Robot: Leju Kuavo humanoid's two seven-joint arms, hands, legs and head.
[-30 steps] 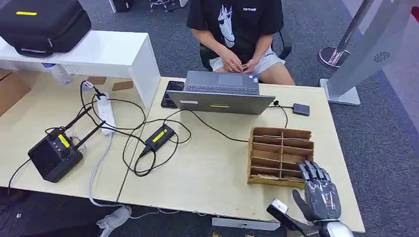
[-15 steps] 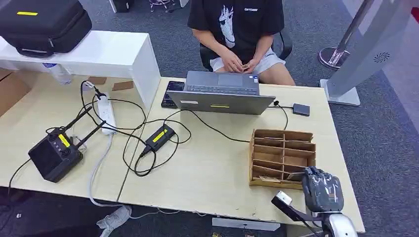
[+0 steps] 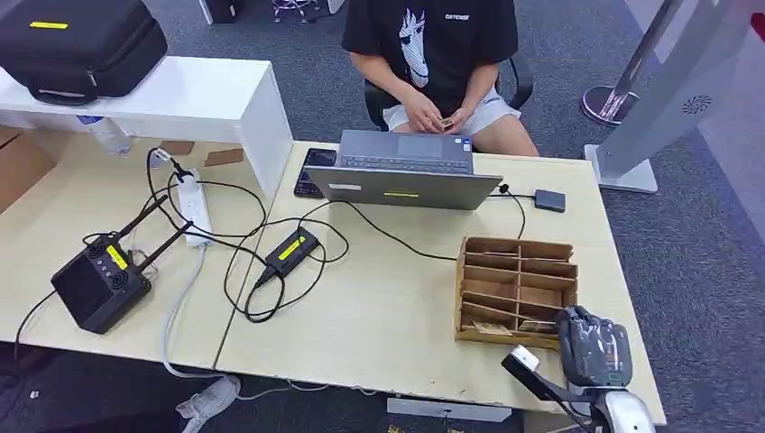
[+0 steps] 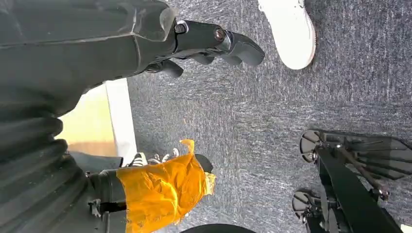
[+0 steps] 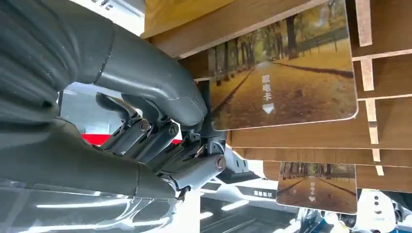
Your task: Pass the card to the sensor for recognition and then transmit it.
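Note:
My right hand (image 3: 593, 347) is bent down over the front right corner of the wooden card rack (image 3: 514, 262). In the right wrist view its thumb (image 5: 160, 82) and darker fingers (image 5: 194, 160) are at the edge of a card (image 5: 291, 73) printed with an autumn path, which still lies in its slot (image 3: 539, 325). A second such card (image 5: 316, 187) sits in the neighbouring slot (image 3: 492, 328). The small dark sensor pad (image 3: 549, 199) lies on the table beyond the rack, cabled to the laptop. My left hand (image 4: 214, 43) hangs over the carpet, holding nothing, fingers loosely apart.
A grey laptop (image 3: 403, 171) stands at the table's far edge with a seated person (image 3: 433, 54) behind it, holding something small. A phone (image 3: 314, 170), a power brick (image 3: 290, 248), tangled cables, a power strip and a black box (image 3: 97, 284) lie to the left.
My right hand, upright with fingers spread a second ago, has tipped forward and down onto the rack's front right slot and is nearly closed at the edge of a card there.

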